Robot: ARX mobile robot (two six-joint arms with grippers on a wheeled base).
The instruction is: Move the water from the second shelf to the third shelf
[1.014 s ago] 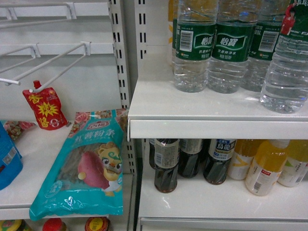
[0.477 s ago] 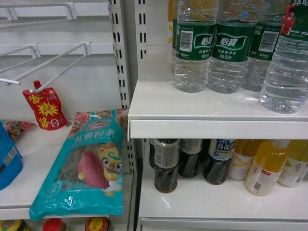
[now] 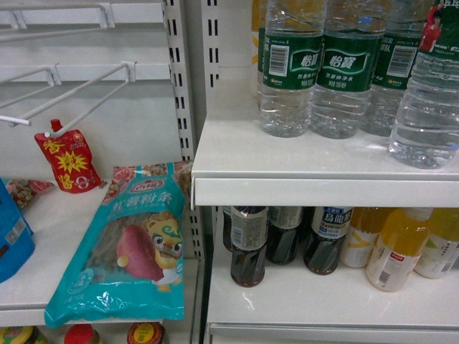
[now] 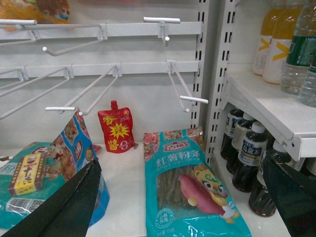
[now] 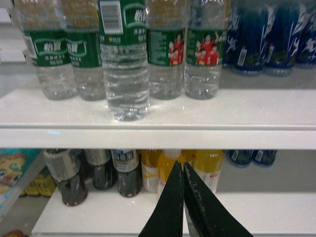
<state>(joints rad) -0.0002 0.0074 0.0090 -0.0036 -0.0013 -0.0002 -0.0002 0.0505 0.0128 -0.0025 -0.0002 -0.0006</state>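
The water is a clear ribbed plastic bottle with a dark green label and a white barcode, standing at the front edge of the white shelf above and just left of the right gripper, ahead of a row of like bottles. That gripper's black fingers are pressed together on nothing, pointing toward the yellow drink bottles on the lower shelf. The left gripper is spread wide over a teal snack bag beside white peg hooks.

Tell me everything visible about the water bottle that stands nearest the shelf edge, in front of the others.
The front water bottle is clear ribbed plastic, filled with water, with a dark green wrap label that shows a white barcode. It stands upright on the white shelf, ahead of the row of similar bottles, close to the front edge. Its cap is out of view. No gripper touches it; the right gripper is below, jaws shut.
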